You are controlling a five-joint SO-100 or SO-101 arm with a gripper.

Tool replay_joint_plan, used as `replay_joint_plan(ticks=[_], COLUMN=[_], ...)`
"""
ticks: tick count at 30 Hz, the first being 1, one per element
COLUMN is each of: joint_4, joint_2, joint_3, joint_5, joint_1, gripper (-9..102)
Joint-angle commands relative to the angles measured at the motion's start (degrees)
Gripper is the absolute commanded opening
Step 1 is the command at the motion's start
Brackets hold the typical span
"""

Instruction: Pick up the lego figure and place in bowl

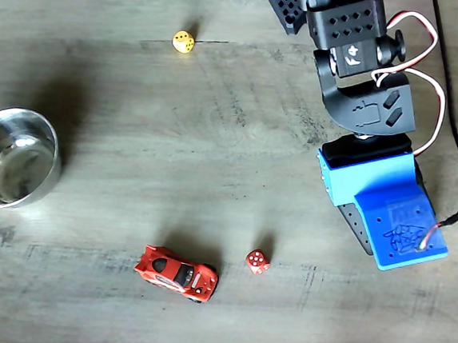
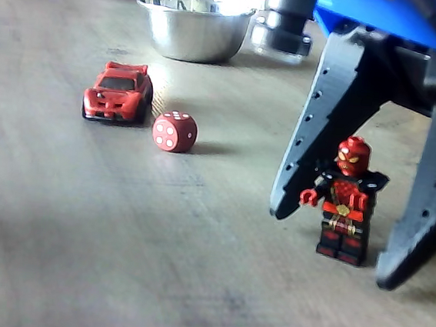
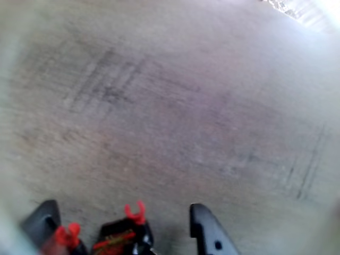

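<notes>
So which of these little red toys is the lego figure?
Find the blue-and-black gripper in the low fixed view. The lego figure stands upright on the table between its open fingers. Unlike the red car and red die, it is mostly black, person-shaped, with a red masked head.

figure [image 2: 346, 199] between fingers [image 2: 313, 134]; car [image 2: 118, 92] beside die [image 2: 174, 131]
</notes>
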State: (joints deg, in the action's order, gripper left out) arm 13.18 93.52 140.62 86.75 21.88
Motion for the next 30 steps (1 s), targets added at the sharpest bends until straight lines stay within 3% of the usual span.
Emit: replay_joint_plan(ticks=[1,30], joint_4=[0.26,0.26], joint_2=[0.44,0.53], joint_3=[0.0,0.0], joint_5=[-0.35,-0.35], joint_1=[-0.09,-0.09], gripper=[29,20])
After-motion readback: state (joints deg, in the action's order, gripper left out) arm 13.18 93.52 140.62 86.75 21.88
